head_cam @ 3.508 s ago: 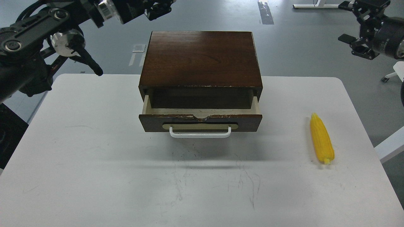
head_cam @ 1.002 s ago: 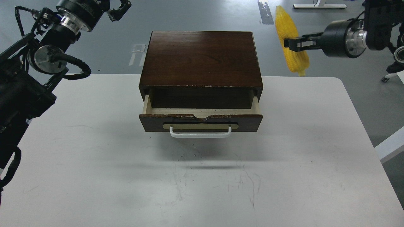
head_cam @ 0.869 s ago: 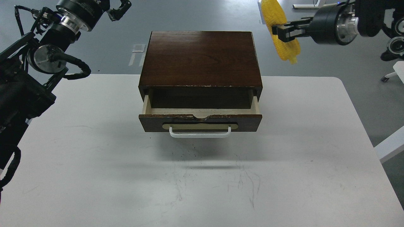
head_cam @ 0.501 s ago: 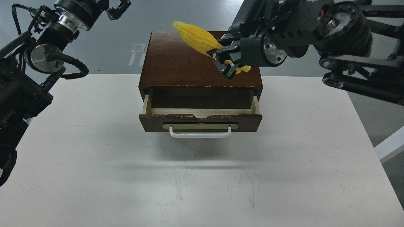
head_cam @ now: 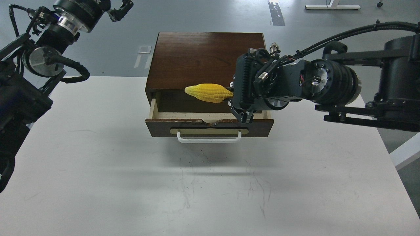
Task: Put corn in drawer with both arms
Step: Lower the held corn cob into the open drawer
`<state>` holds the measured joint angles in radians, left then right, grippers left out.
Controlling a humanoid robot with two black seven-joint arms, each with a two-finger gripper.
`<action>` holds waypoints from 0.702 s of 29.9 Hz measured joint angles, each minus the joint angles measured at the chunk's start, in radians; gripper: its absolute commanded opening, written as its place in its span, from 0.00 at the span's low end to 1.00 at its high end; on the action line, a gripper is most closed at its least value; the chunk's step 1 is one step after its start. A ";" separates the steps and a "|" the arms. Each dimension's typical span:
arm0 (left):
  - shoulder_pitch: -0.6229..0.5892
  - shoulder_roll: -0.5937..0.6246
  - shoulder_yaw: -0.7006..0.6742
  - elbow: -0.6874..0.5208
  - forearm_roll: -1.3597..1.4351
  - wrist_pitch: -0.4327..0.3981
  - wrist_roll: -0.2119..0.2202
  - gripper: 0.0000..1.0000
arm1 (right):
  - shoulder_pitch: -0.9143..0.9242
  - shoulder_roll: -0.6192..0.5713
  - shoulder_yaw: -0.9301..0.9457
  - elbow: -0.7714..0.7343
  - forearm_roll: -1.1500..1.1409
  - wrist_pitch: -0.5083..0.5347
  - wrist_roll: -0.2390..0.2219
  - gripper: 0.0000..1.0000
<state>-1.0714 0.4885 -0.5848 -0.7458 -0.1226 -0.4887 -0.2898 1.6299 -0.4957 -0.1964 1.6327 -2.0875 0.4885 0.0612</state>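
The drawer [head_cam: 210, 126], dark brown with a white bar handle, stands pulled out from the dark wooden box [head_cam: 206, 59] and shows its pale cream interior. My right gripper [head_cam: 233, 98] is shut on the thick end of the yellow corn [head_cam: 208, 92] and holds it lying level, tip pointing left, just above the open drawer's middle. My left gripper [head_cam: 120, 7] is raised at the top left, far from the drawer, and looks open and empty.
The box and drawer sit at the back middle of a white table [head_cam: 98, 170]. My right arm's thick wrist [head_cam: 328, 85] hangs over the table's right side. Grey floor lies beyond the table.
My right gripper has picked the corn off the table's right side, carried it up and left over the box, and lowered it level above the open drawer. The left arm has moved sideways to the left.
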 measured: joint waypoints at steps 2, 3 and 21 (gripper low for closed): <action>0.000 0.000 0.014 0.000 0.000 0.000 0.000 0.98 | -0.018 0.000 0.000 0.000 0.000 0.000 0.000 0.02; 0.001 -0.001 0.021 0.000 0.000 0.000 -0.001 0.98 | -0.024 0.000 0.000 0.000 0.000 0.000 0.000 0.03; 0.011 0.004 0.036 -0.026 0.000 0.000 -0.006 0.98 | -0.037 0.001 0.004 0.001 -0.001 0.000 0.000 0.41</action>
<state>-1.0600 0.4929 -0.5491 -0.7717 -0.1227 -0.4887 -0.2960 1.5928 -0.4950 -0.1920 1.6337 -2.0884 0.4886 0.0614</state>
